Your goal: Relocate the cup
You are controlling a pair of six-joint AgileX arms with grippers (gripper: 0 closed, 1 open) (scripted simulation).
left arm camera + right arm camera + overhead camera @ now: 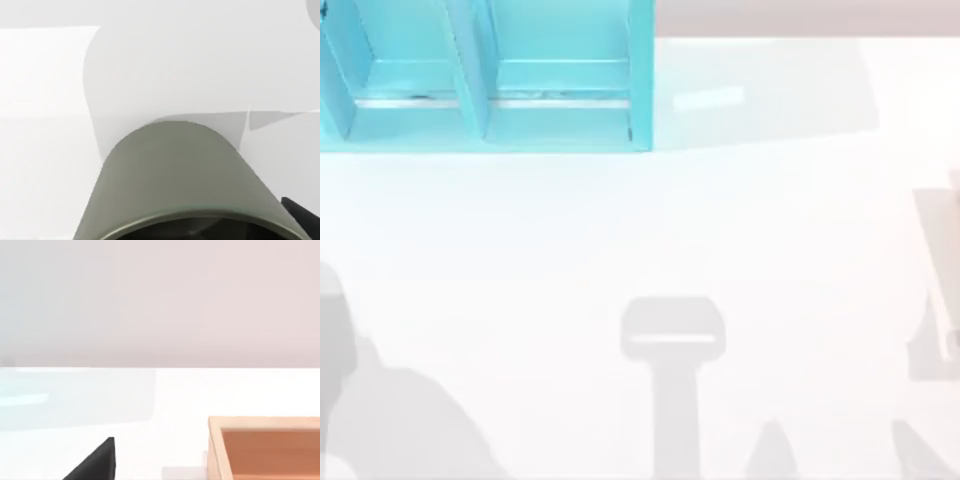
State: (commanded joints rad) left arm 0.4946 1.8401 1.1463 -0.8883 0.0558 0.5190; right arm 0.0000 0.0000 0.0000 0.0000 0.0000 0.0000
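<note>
White table (620, 230) spans top view, grey shadows cast along near edge. Far left: blue shelf unit (485, 75), upright dividers forming open compartments, likely destination, though that is judgement. Left wrist view: olive cup (175, 175) sits very close under camera, dark mouth toward lens, suggesting left arm carries it or hovers right at it; black finger tip (302, 215) beside rim, grip state cannot tell. Right side: wooden box (265, 447) near right finger tip (97, 462), arm idle; clench unreadable.
</note>
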